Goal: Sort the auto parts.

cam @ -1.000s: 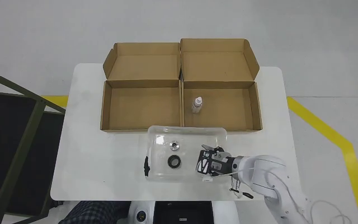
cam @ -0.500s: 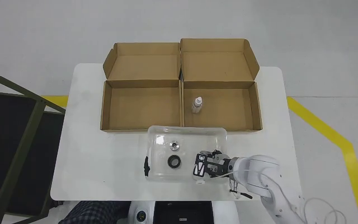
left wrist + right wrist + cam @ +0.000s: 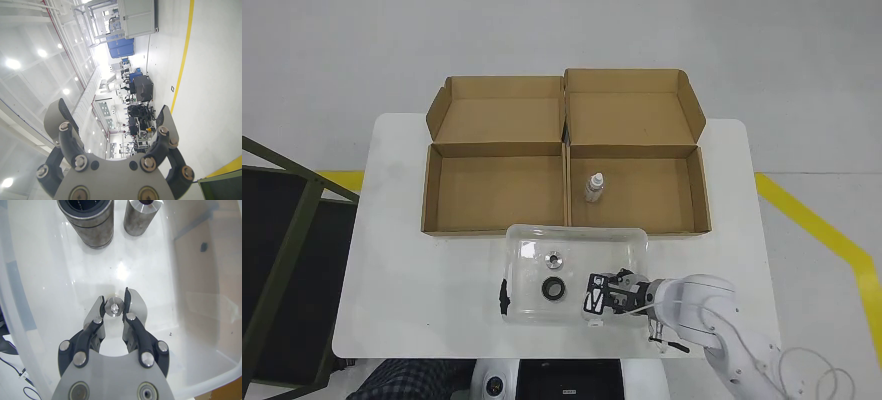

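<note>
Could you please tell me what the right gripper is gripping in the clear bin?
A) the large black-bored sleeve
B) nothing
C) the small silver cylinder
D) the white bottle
C: in the right wrist view the right gripper is clamped on both sides of the small silver cylinder, with the large sleeve standing apart from it.

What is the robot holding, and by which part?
The right gripper pinches a small metal cylinder between its fingers, by its round sides, inside the clear bin. The left gripper is open, holding nothing.
</note>
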`<action>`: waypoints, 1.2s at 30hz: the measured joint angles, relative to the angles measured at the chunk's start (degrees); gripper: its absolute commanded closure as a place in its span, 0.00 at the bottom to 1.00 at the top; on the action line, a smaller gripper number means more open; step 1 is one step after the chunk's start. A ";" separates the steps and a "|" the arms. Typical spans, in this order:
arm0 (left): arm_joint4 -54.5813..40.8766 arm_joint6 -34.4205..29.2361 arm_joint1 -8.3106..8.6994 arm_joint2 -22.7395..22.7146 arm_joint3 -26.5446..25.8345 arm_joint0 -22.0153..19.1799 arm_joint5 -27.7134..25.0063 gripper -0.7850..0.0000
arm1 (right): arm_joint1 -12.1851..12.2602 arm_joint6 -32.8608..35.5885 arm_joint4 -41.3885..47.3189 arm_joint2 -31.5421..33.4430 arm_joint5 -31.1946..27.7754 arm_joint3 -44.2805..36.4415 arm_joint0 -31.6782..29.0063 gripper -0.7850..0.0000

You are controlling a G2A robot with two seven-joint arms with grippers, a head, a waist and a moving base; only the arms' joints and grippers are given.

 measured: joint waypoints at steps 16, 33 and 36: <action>0.00 0.00 0.00 0.00 0.00 0.00 0.00 0.00 | 0.80 -8.47 4.45 3.94 3.17 -3.80 -2.08 1.00; 0.00 0.00 0.00 0.00 0.00 0.00 0.00 0.00 | 0.48 -22.50 23.33 7.93 8.96 -3.94 -0.38 1.00; 0.00 0.00 0.00 0.00 0.00 0.00 0.00 0.00 | 0.26 -23.71 28.37 7.80 9.90 -2.73 0.96 1.00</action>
